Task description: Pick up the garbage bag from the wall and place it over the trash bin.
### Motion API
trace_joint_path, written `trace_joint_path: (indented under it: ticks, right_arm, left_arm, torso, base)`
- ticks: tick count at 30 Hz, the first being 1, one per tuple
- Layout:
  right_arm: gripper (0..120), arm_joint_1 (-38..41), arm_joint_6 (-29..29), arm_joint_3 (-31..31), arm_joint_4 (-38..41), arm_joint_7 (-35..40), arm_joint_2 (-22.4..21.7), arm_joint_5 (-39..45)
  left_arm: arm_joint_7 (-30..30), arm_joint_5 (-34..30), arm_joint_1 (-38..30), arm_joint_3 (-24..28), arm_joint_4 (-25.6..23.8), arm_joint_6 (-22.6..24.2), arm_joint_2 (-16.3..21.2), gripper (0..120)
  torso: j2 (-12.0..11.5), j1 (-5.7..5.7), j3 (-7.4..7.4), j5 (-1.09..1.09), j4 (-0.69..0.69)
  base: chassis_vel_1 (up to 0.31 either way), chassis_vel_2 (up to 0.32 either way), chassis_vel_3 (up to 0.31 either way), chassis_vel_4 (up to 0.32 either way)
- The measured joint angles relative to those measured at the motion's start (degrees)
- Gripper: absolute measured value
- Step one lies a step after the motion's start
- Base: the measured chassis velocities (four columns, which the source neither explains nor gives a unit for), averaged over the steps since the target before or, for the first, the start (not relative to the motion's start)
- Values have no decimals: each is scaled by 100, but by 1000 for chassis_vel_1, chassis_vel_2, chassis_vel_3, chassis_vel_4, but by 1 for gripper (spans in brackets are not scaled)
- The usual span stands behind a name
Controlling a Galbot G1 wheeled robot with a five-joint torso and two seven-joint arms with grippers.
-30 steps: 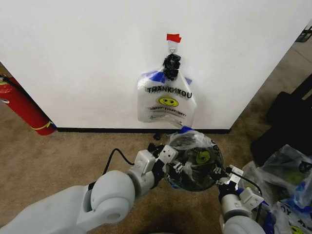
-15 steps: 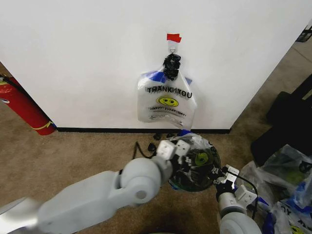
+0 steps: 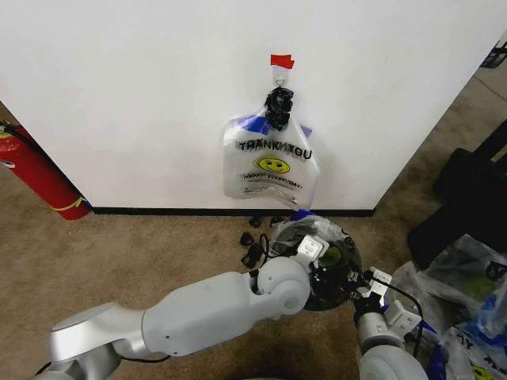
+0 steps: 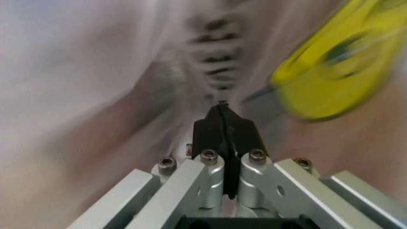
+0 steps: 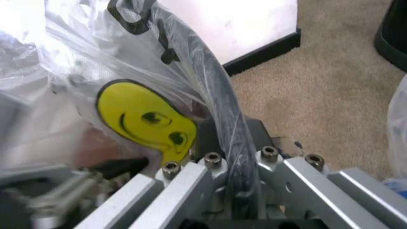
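Garbage bag (image 3: 337, 252) film drapes over the trash bin (image 3: 346, 291), clamped at the rim by the right gripper (image 5: 234, 157), while the left gripper (image 4: 224, 125), jaws together, has pushed deeper inside.

Bare carpet (image 3: 142, 245) lies open at centre left of the head view. At lower centre, the left arm (image 3: 214, 309) crosses to the trash bin (image 3: 348, 273), blocking that side. Clear lumpy bags (image 3: 467, 277) crowd the lower right; a red cylinder (image 3: 40, 178) stands at far left.
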Motion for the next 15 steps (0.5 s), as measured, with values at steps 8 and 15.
trace_joint_path:
  ticks: [8, 15]
  right_arm:
    - [0, 7, -3, 1, 66, -21, -54, 48]
    - [0, -21, 1, -20, 60, -73, -39, -5]
  left_arm:
    - [20, 219, 115, 125, 672, -34, -226, 0]
    - [78, 472, -11, 509, 987, 71, -309, 0]
  torso:
    - [0, 0, 0, 0, -1]
    - [0, 0, 0, -1, 0]
  base:
    - [0, 0, 0, 0]
    - [0, 0, 0, 0]
